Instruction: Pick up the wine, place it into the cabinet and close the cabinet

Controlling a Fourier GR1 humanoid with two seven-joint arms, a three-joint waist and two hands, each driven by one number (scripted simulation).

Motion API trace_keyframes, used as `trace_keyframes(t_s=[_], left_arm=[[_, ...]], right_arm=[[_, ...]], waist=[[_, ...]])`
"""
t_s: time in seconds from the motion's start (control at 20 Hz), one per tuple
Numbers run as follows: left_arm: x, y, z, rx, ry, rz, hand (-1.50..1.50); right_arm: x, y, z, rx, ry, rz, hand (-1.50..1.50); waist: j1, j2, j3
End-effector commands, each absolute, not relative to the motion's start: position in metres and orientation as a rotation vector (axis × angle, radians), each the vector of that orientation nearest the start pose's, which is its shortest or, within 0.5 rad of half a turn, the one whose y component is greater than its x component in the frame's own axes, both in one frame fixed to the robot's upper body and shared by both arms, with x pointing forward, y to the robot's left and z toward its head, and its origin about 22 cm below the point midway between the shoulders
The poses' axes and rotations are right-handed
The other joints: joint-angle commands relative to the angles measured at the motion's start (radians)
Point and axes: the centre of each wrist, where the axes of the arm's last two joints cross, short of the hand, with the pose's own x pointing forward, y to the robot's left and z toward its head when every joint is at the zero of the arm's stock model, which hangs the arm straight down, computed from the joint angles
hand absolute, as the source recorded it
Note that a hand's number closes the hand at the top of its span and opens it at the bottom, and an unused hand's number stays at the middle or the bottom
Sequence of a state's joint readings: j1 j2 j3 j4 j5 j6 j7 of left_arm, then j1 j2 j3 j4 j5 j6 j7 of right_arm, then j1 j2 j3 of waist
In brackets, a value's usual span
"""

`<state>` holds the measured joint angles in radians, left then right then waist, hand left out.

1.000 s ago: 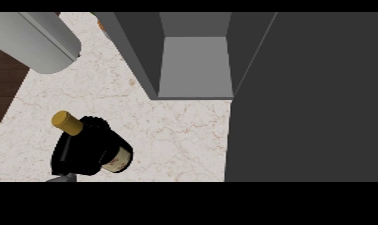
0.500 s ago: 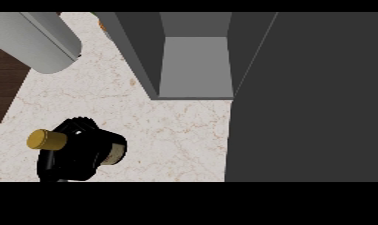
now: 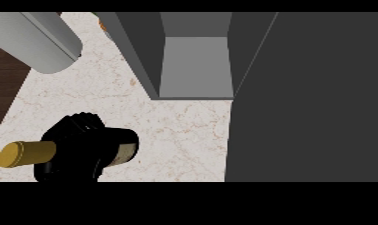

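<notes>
We are looking down on the left hand (image 3: 77, 151), which is curling its fingers and thumb round the wine (image 3: 127, 152) and hiding most of the bottle's body. The wine is tilted in that grasp, cap end up. Its gold cap (image 3: 23, 153) is sticking out toward the counter's (image 3: 177, 134) left edge, and its paler butt end is pointing toward the cabinet side. We cannot tell whether the bottle is touching the counter or hanging just above it. Hand and wine are sitting near the counter's left edge, at its near side, well apart from the cabinet (image 3: 193, 64). The cabinet is standing open at the counter's far side, showing a bare grey compartment between two dark walls. A wide dark panel (image 3: 303, 99) is filling the right side of the counter, touching the compartment's right wall; we cannot tell whether it is the door. A grey cylinder (image 3: 40, 39) is standing upright at the far left corner. A small orange thing (image 3: 103, 25) is peeking out behind the cabinet's left wall, too hidden to name.
</notes>
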<state>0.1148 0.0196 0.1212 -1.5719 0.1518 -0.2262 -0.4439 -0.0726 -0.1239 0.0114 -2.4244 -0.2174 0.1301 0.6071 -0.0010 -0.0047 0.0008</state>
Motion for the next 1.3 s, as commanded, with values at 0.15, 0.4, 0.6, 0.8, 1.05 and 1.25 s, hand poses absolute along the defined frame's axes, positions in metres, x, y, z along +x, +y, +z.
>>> trace_keyframes(t_s=[0.15,0.4,0.6,0.8,1.05,1.25], left_arm=[[0.207,0.234,0.028,-0.199,-1.92,0.066,1.5],[0.217,0.208,0.073,-0.214,-1.906,0.007,1.5],[0.216,0.176,0.077,-0.289,-1.898,0.025,1.5],[0.207,0.154,0.102,-0.338,-1.913,0.021,1.5],[0.235,0.107,0.104,-0.304,-1.898,0.01,1.5],[0.236,0.091,0.117,-0.312,-1.911,0.018,1.5]], right_arm=[[0.136,-0.231,0.214,0.255,-1.922,0.273,-1.5],[0.143,-0.224,0.215,0.259,-1.911,0.278,-1.5],[0.129,-0.231,0.216,0.271,-1.909,0.305,-1.5],[0.133,-0.22,0.207,0.261,-1.935,0.275,-1.5],[0.133,-0.227,0.207,0.284,-1.925,0.293,-1.5],[0.134,-0.235,0.214,0.254,-1.919,0.299,-1.5]], waist=[[-0.003,0.001,0.0],[-0.003,0.001,0.0],[-0.01,0.002,0.0],[-0.006,0.001,0.0],[-0.015,0.003,-0.001],[-0.011,0.003,-0.001]])
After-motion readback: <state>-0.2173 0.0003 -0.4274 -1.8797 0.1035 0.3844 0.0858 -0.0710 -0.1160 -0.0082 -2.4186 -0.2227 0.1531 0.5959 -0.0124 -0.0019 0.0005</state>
